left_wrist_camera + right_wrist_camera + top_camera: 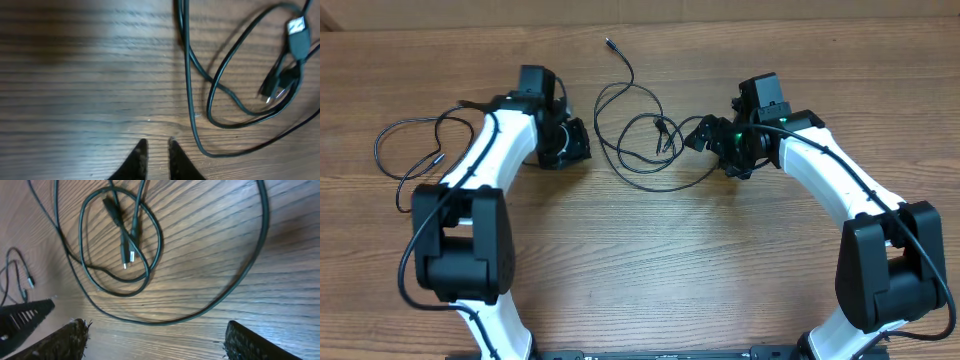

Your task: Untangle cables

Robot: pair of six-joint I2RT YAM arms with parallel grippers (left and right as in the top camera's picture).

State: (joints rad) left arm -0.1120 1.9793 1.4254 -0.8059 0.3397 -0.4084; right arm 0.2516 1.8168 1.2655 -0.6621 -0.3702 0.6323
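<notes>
The cables (638, 140) lie as loose black loops in the middle of the wooden table, with a plug end (609, 42) trailing to the back. Two plugs (127, 255) rest side by side inside a small loop. My left gripper (572, 142) sits just left of the loops. In the left wrist view its fingertips (157, 145) stand a narrow gap apart over bare wood, and a cable (189, 75) runs just to their right. My right gripper (705, 135) is at the loops' right edge. Its jaws (156, 330) are wide open and empty, just short of the big loop (260, 245).
A separate thin black cord (395, 135) lies looped at the far left of the table, behind my left arm. A flat USB plug (296, 25) shows at the top right of the left wrist view. Bare wood (660, 250) fills the front.
</notes>
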